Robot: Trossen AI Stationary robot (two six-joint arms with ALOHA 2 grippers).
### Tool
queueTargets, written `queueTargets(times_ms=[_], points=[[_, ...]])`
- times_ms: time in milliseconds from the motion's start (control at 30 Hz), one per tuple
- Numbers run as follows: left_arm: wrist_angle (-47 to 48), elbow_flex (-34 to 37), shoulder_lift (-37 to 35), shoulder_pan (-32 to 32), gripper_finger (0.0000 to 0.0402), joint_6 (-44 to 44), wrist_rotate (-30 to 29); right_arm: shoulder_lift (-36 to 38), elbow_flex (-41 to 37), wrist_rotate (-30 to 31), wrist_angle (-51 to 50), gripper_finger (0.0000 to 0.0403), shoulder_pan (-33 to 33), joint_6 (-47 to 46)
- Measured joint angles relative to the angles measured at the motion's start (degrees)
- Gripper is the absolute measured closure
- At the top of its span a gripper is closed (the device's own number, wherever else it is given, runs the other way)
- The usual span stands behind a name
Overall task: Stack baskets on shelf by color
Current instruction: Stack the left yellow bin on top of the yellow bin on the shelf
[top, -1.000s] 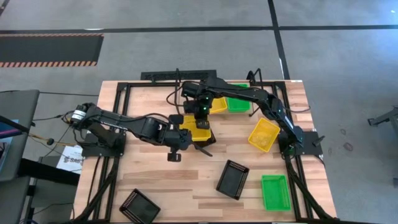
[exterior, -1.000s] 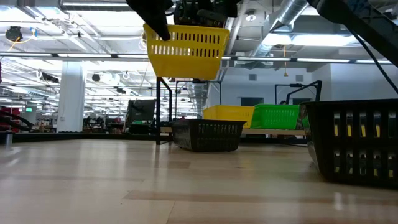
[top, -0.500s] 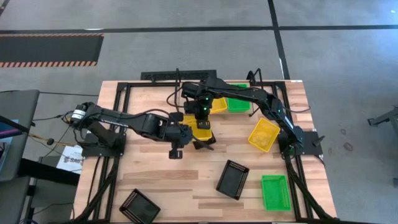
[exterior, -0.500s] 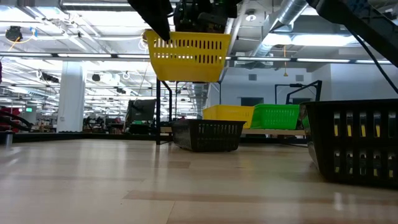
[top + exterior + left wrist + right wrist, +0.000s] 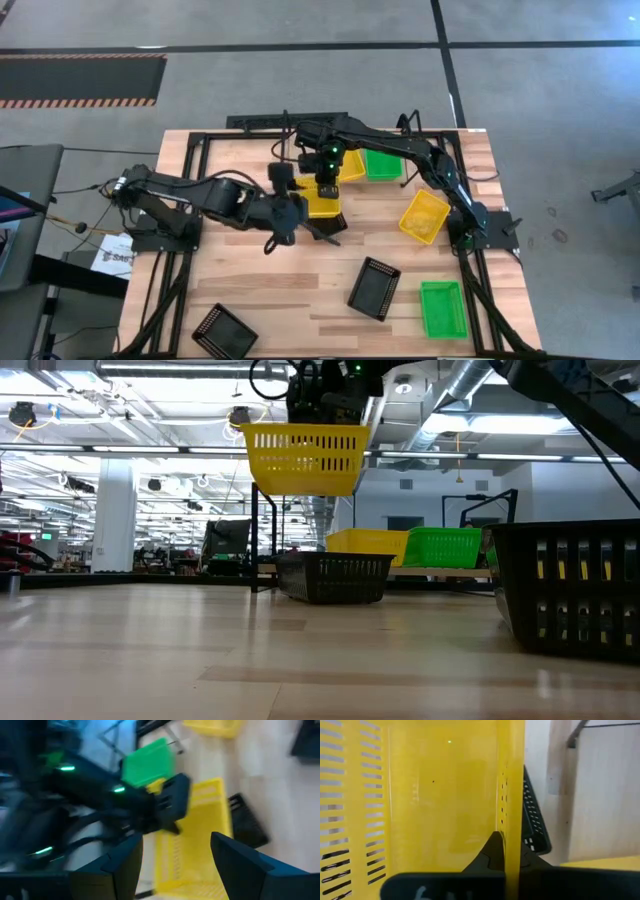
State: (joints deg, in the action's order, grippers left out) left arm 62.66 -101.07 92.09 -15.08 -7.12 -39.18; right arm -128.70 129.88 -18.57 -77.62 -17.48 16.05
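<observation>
Handover step: right pincer clamped yellow basket aloft; left pincer wide, apparently clear. Next: carry to shelf.

Pale wood tabletop, planked, smooth with a satin sheen in the low view; black metal frame rails along its edges, matt. Baskets in smooth, slightly glossy moulded plastic with slotted walls: raised yellow basket at upper centre of the low view, black basket and green basket at lower right of the high view, second yellow basket at right of centre. Right gripper fingers in dark matt plastic against the yellow wall; left gripper fingers likewise dark and matt.
</observation>
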Motion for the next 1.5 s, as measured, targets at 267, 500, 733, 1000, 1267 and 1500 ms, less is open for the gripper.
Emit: queueTargets(times_ms=[267,500,733,1000,1267,1500], points=[[18.2,-3.7,-0.6,1.2,0.018,13.2,1.1,3.7,0.8,8.1,0.7,0.0403,-4.3,-6.3],[25.3,-3.7,-0.8,1.8,0.018,25.5,0.8,12.1,1.5,20.9,2.3,0.0403,-10.2,-23.9],[27.4,-3.7,-0.8,1.7,0.018,26.2,3.1,17.4,0.9,29.1,1.0,0.0403,-12.6,-38.8],[27.4,-3.7,-0.8,1.7,0.018,21.7,5.7,18.0,-7.2,30.0,-0.2,0.0403,-9.3,-44.9],[27.4,-3.7,-0.8,1.7,0.018,18.9,5.9,18.2,-20.8,25.6,10.5,0.0403,-8.4,-47.2],[27.4,-3.7,-0.8,1.7,0.018,18.9,5.9,18.4,-24.9,25.0,12.3,0.0403,-10.5,-50.3]])
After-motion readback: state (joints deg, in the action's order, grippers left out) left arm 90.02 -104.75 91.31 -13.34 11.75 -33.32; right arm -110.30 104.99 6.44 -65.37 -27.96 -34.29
